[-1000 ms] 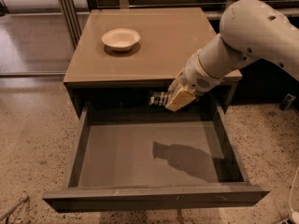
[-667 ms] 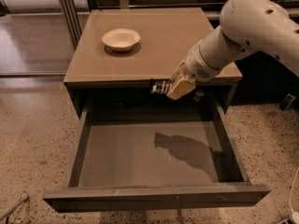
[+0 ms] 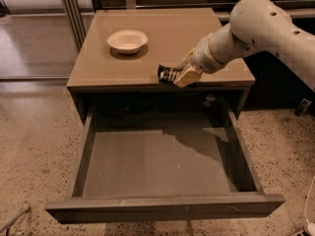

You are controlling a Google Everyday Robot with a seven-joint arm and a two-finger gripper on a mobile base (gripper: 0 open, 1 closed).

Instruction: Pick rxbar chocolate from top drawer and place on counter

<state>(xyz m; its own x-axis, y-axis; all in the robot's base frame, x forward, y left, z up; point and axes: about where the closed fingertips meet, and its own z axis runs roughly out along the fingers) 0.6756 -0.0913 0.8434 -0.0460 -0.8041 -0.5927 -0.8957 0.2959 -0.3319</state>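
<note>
The gripper is shut on the rxbar chocolate, a small black bar with white lettering. It holds the bar just over the front edge of the tan counter, right of centre. The white arm reaches in from the upper right. The top drawer is pulled fully open below, and its grey bottom is bare.
A white bowl sits on the counter's left half. Speckled terrazzo floor lies on both sides of the cabinet. Metal frame legs stand at the back left. A cable lies at the far right.
The gripper has moved back with the rxbar from just above the drawer's back to the counter's front edge. The arm's shadow in the drawer has shifted back.
</note>
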